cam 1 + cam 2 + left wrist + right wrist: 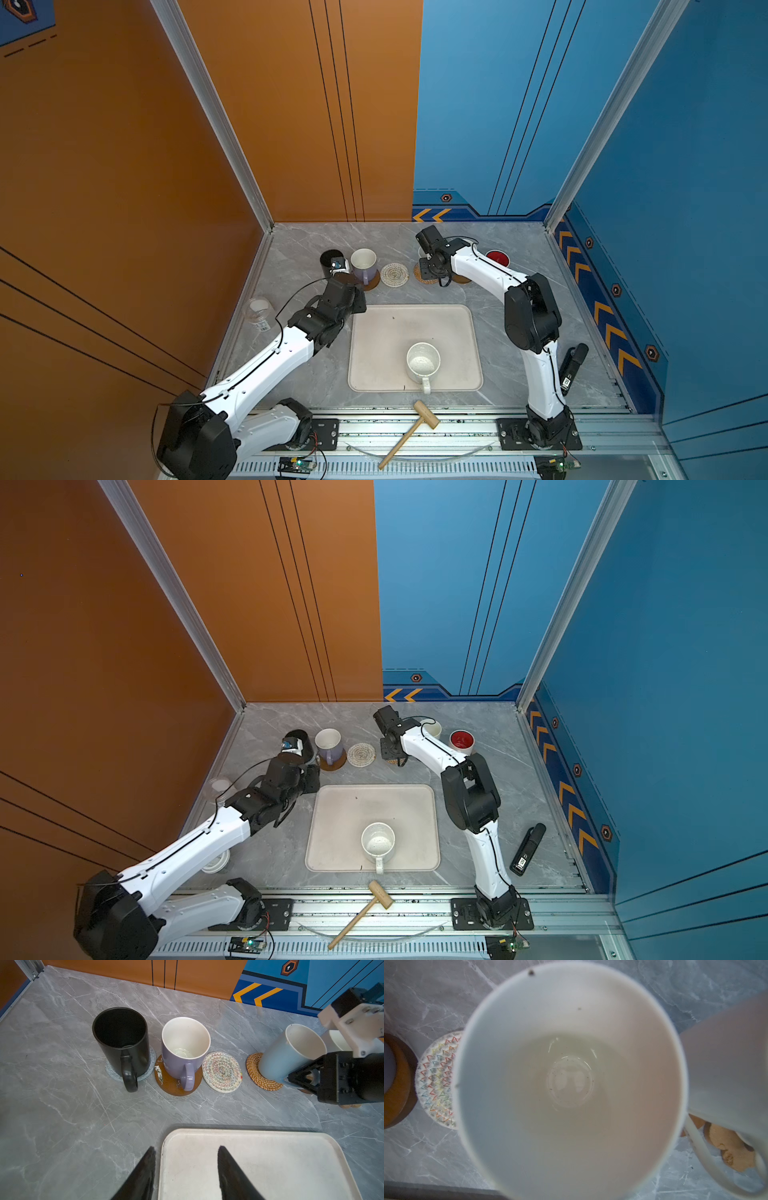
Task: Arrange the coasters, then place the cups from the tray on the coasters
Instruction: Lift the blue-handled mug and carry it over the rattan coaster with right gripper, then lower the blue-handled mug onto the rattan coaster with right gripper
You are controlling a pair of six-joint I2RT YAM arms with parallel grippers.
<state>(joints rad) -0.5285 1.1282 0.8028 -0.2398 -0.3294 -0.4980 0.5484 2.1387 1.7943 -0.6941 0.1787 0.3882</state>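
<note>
My right gripper (305, 1079) is shut on the light blue cup (291, 1053), which tilts with its base over the tan rattan coaster (259, 1076); its white inside (571, 1084) fills the right wrist view. The black cup (122, 1039) stands on a whitish woven coaster (145, 1070), the lavender cup (182, 1049) on a brown disc (172, 1084). A second woven coaster (222, 1072) lies bare between them and the rattan one. The speckled white cup (423, 362) sits on the tray (374, 332). My left gripper (186, 1151) hangs open over the tray's far left corner.
A cream-white cup (430, 728) stands over the paw-shaped coaster (733, 1147), and the red-inside cup (497, 258) is at the back right. A clear glass jar (259, 313) stands at the left edge, a black device (572, 368) at the right, a wooden mallet (411, 432) in front.
</note>
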